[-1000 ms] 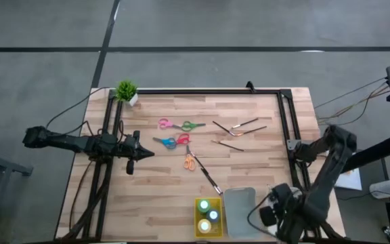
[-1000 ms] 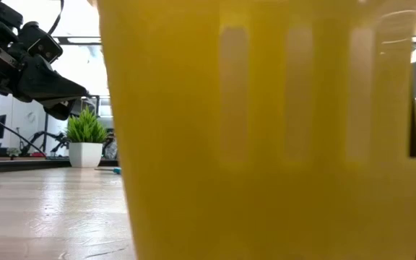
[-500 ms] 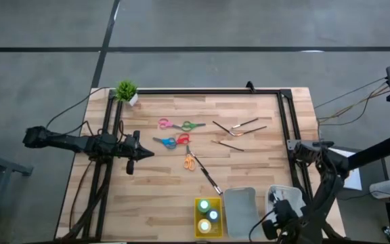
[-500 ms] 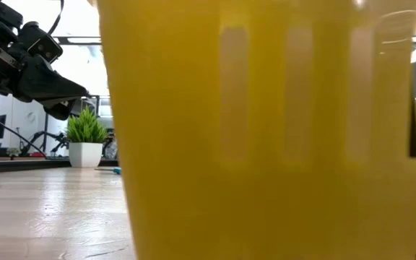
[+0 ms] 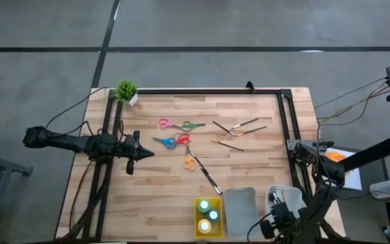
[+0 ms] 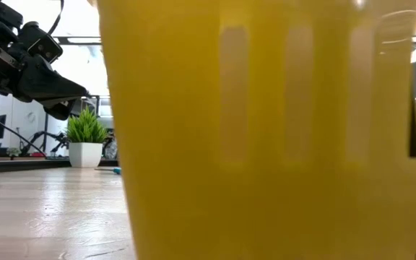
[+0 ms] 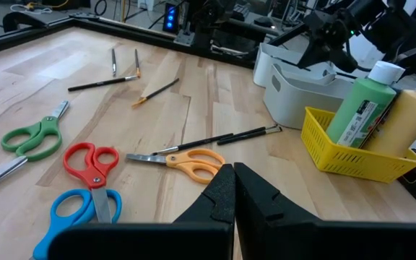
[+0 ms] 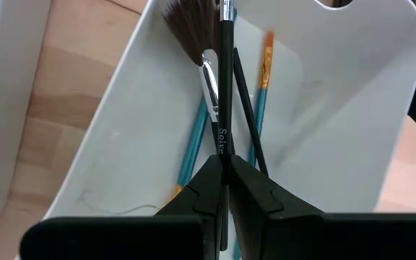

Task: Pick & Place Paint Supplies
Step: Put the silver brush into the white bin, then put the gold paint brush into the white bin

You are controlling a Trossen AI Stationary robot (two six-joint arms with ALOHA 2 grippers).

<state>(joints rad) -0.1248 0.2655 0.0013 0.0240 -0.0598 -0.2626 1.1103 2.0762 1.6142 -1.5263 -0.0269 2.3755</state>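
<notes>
- Most of the sorting is left, judging by the wooden table (image 5: 249, 129), where scissors and brushes lie loose across the middle
- At the near edge stand three trays side by side: a yellow tray (image 5: 196, 218), a grey tray (image 5: 240, 211) and a white tray (image 8: 352, 108). The yellow one already holds the paint bottles (image 5: 208, 215), so that part looks done; nothing shows in the grey one
- Left arm waits over the table's left side, its left pincer (image 7: 234, 189) pressed together on nothing, pointing toward the scissors
- Right arm is folded at the near right corner. Its right pincer (image 8: 224, 182) hangs over the white tray, pinching the dark handle of a brush (image 8: 222, 72) whose bristle end reaches into the tray. I judge this brush is about to be released there
- Already lying in the white tray are teal-handled brushes (image 8: 262, 87) and at least one thin dark one; the exact count I cannot tell
- Five scissors are not yet placed: pink and green scissors (image 5: 181, 125), blue and red scissors (image 5: 171, 141), and orange scissors (image 5: 190, 161)
- Loose brushes remain too: a cluster of thin brushes (image 5: 239, 129) toward the far right and two dark brushes end to end just beside the orange scissors
- A small potted plant (image 5: 126, 91) sits at the far left corner, no part of the job
</notes>
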